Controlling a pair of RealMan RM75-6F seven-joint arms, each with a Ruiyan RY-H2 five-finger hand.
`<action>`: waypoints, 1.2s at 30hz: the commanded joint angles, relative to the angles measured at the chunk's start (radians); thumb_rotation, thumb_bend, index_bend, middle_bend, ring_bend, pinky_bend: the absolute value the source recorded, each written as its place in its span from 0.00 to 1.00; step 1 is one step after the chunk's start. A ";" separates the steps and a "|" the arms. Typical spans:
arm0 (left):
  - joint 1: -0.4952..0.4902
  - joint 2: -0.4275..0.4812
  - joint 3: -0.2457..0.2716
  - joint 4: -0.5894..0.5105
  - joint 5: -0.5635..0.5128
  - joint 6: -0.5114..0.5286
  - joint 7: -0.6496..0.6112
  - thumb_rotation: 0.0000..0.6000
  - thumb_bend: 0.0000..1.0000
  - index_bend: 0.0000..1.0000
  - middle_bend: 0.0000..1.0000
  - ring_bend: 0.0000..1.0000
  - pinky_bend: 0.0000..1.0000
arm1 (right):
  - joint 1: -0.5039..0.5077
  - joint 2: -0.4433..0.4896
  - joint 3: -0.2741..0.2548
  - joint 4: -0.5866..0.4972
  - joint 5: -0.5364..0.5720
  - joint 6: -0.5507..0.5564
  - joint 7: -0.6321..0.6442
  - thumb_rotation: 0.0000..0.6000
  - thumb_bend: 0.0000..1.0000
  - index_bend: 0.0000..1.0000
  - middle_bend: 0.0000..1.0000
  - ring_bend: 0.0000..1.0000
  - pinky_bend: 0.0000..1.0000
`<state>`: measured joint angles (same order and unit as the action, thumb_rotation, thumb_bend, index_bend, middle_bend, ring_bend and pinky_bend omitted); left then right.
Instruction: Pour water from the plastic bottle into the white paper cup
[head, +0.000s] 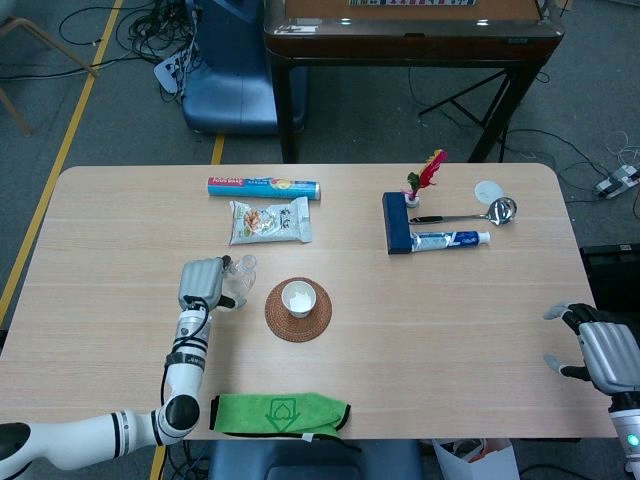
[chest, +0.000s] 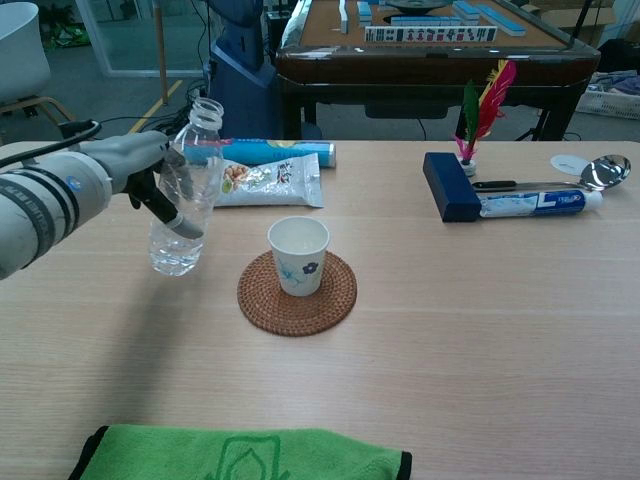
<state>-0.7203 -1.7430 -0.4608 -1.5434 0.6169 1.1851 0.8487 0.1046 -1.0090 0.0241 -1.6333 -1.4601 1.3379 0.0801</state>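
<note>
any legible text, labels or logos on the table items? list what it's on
No text can be read with certainty.
Blue box: printing too blurred.
Snack bag: printing too small.
Toothpaste tube: lettering too blurred.
Green cloth: dark green outline logo, no words.
White paper cup: blue floral motif, no words.

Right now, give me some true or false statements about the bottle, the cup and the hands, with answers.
1. The left hand holds the bottle nearly upright. True.
2. The cup lies tipped over on the table. False: it stands upright on the woven coaster.
3. The bottle has its cap on. False: its mouth is open.
4. The right hand holds nothing, fingers apart. True.
5. The green cloth covers the cup. False: it lies at the table's near edge.
</note>
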 joint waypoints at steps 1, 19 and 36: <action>0.063 0.033 0.011 0.024 0.066 -0.102 -0.245 1.00 0.02 0.68 0.75 0.45 0.42 | 0.000 -0.001 -0.001 -0.002 -0.001 0.001 -0.003 1.00 0.16 0.35 0.28 0.23 0.44; 0.134 -0.001 0.097 0.275 0.353 -0.188 -0.789 1.00 0.02 0.65 0.73 0.43 0.39 | -0.001 -0.001 0.000 -0.007 0.007 0.000 -0.014 1.00 0.16 0.35 0.28 0.23 0.44; 0.139 -0.030 0.144 0.395 0.438 -0.162 -0.878 1.00 0.02 0.54 0.56 0.34 0.39 | 0.002 -0.003 -0.002 -0.006 0.009 -0.010 -0.017 1.00 0.16 0.35 0.29 0.23 0.44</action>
<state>-0.5808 -1.7710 -0.3186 -1.1524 1.0541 1.0223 -0.0291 0.1069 -1.0118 0.0225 -1.6393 -1.4508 1.3275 0.0628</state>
